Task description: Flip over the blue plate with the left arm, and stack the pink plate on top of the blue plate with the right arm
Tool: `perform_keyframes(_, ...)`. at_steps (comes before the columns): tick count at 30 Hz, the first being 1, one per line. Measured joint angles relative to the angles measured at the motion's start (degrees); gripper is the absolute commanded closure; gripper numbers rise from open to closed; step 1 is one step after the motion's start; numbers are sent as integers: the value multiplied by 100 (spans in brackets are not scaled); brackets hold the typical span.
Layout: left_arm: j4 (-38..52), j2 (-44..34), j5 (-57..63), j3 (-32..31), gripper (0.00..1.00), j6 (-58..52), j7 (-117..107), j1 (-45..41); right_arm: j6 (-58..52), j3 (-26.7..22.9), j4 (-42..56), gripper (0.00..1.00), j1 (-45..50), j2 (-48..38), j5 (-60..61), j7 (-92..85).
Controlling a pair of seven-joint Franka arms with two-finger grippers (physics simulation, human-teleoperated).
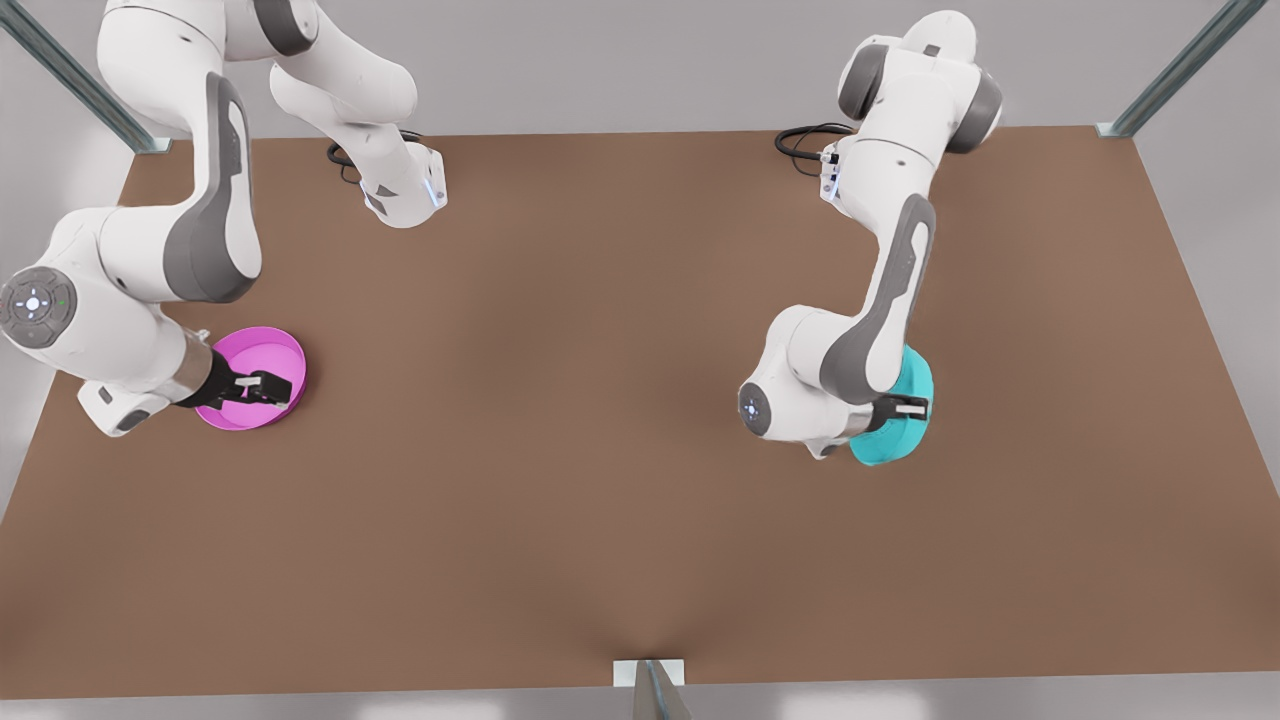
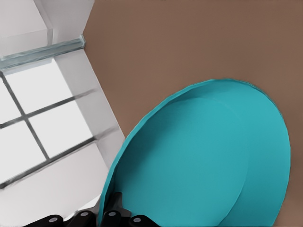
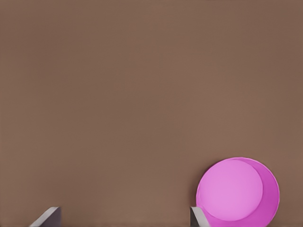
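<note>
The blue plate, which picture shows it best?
The left wrist view: the blue plate appears large, tilted up, its hollow inner side facing the camera, its rim pinched by the left end effector. In the front view the blue plate is partly hidden behind the arm on that view's right.

Smooth matt blue plate (image 2: 199, 161) and pink plate (image 3: 236, 191); matt brown table (image 1: 600, 450); glossy white arm shells.

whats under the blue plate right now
The blue plate is tilted up on edge in the left gripper, shut on its rim. Brown table shows past it. Where its lower edge meets the table is hidden by the arm.
</note>
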Motion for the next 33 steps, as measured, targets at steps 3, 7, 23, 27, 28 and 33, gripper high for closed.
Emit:
perform_keyframes(3,-18,92,282,0,79,-299,-681,-521,1,0,0,0,2,79,-18,9)
perform_keyframes(7,-44,241,481,-8,79,-719,-1441,-1112,1,0,6,0,-31,71,-25,-8)
perform_keyframes(23,-164,1060,1130,-8,79,-1560,-4006,-2617,9,1,-9,0,28,96,-62,43)
perform_keyframes(27,-194,1211,1333,-27,79,-1678,-4444,-2847,10,0,0,0,-28,133,-79,44)
perform_keyframes(28,-193,1247,1379,-25,79,-1686,-4461,-2877,10,0,0,0,-28,133,-80,44)
perform_keyframes(33,-193,1473,1667,-24,79,-1698,-4586,-3134,10,5,0,0,54,194,-80,57)
